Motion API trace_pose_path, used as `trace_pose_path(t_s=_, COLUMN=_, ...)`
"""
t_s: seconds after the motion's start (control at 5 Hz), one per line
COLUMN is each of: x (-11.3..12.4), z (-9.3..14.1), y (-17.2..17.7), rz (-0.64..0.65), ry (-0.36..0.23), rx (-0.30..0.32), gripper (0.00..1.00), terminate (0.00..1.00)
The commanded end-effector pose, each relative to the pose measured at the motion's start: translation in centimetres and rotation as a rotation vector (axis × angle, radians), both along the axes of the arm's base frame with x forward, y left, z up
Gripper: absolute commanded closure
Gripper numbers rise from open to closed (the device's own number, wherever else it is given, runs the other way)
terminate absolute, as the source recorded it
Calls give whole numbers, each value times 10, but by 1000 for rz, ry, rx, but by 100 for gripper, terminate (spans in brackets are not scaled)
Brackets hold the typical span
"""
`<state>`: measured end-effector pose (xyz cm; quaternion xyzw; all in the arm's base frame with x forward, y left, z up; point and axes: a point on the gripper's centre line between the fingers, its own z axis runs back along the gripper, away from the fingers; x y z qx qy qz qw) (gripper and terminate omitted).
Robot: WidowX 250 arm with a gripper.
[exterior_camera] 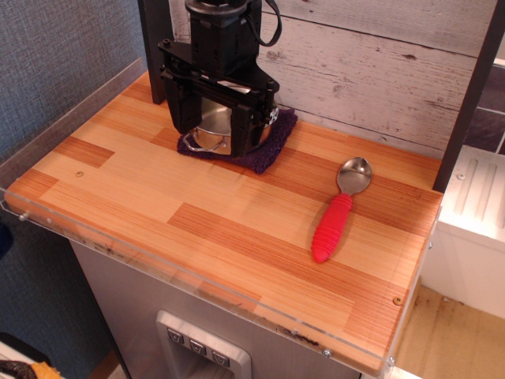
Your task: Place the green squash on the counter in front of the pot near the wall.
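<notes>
**Robot arm low over a steel pot; the green squash cannot be seen**

A black gripper [217,118] hangs down over a shiny pot [211,134] that sits on a dark purple cloth [268,154] near the whitewashed wall [379,71]. Its fingers are in view, spread wide. The green squash is out of sight, possibly in the pot or held, so its long axis and heading are unknown. As a small toy it would probably be light, smooth and best pinched across its body. A red-handled spoon [335,213] lies well apart on the wooden counter [158,205].
</notes>
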<state>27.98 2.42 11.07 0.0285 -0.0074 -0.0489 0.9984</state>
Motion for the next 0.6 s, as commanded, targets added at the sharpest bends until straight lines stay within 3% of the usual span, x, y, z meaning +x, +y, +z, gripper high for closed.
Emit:
trace_pose_path(t_s=0.0, x=0, z=0, y=0, rz=0, ry=0, rx=0, gripper=0, terminate=0)
trace_pose_path(t_s=0.2, x=13, z=-1, y=3, rz=12, ry=-16, rx=-12, gripper=0, terminate=0)
trace_pose_path(t_s=0.4, x=47, z=-3, y=15, rz=46, ry=-32, rx=-17, gripper=0, terminate=0)
